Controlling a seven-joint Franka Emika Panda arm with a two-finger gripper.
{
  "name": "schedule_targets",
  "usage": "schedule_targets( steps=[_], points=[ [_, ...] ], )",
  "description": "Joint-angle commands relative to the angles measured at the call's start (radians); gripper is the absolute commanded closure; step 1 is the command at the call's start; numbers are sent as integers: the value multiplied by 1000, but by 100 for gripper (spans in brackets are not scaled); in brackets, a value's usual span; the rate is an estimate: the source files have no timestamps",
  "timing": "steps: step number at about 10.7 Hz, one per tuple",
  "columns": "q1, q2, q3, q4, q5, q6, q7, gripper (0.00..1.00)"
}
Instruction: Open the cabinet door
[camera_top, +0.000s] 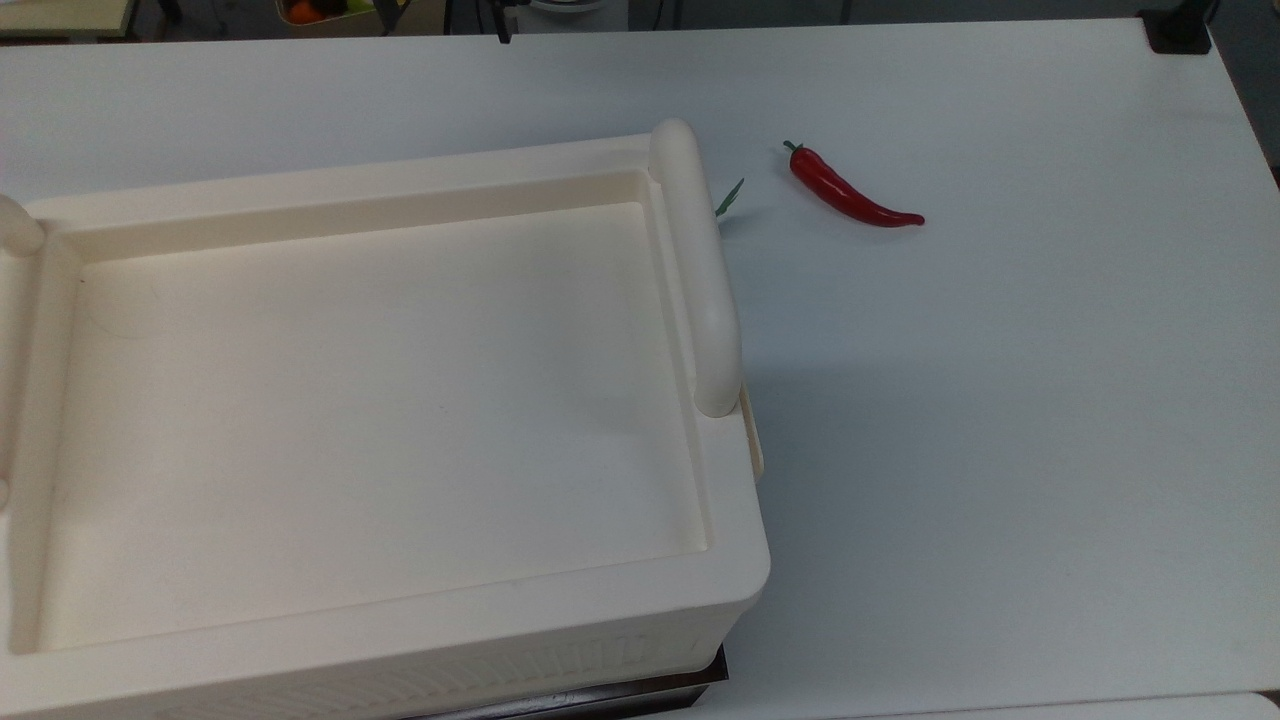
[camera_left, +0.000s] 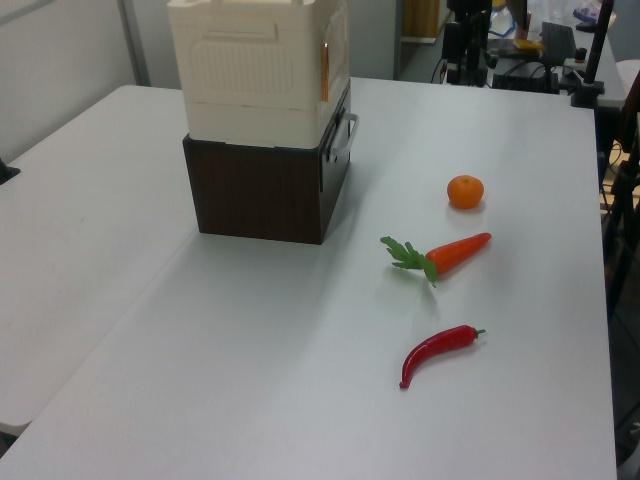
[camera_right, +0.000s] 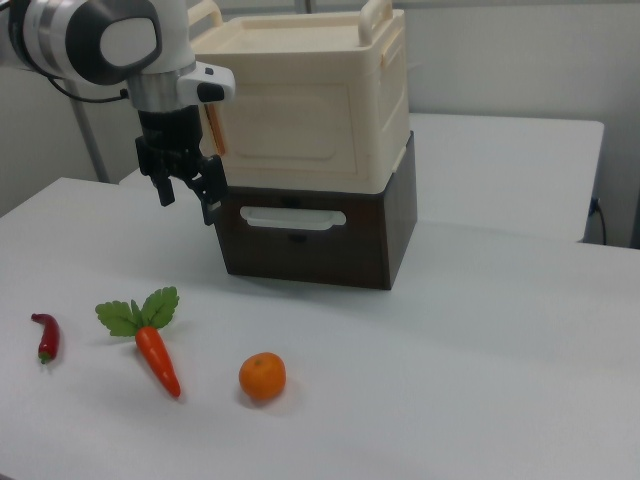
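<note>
1. We see our gripper (camera_right: 187, 190) with fingers apart, empty.
2. The cabinet door (camera_right: 292, 125) fronts the cabinet (camera_right: 375, 100), lying at two o'clock from the gripper in the right view, near its edge.

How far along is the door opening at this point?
Done: nothing that shows. The cabinet door sits flush in the front of the cabinet and looks shut. In hand: the gripper hangs open and empty beside the door's edge at the right view's left; whether it touches the door is unclear. Left: catching that edge and swinging the door open.
</note>
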Motion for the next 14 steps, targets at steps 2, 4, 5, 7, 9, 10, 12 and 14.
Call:
schedule_targets(
  steps=[2, 4, 5, 7, 9, 10, 12, 14],
  points=[
    [-1, -15, 6, -22, -18, 38, -14, 0],
    [2, -11, 6, -22, -18, 38, -20, 0],
    [2, -10, 6, -20, -18, 38, -20, 0],
    [5, 1, 6, -17, -16, 55, -22, 0],
    [5, 16, 6, -8, -18, 116, -63, 0],
    [7, 16, 8, -6, -12, 135, -106, 0],
    [10, 19, 15, 0, 2, 242, -140, 0],
    [35, 34, 17, -3, 52, 352, -201, 0]
  ],
)
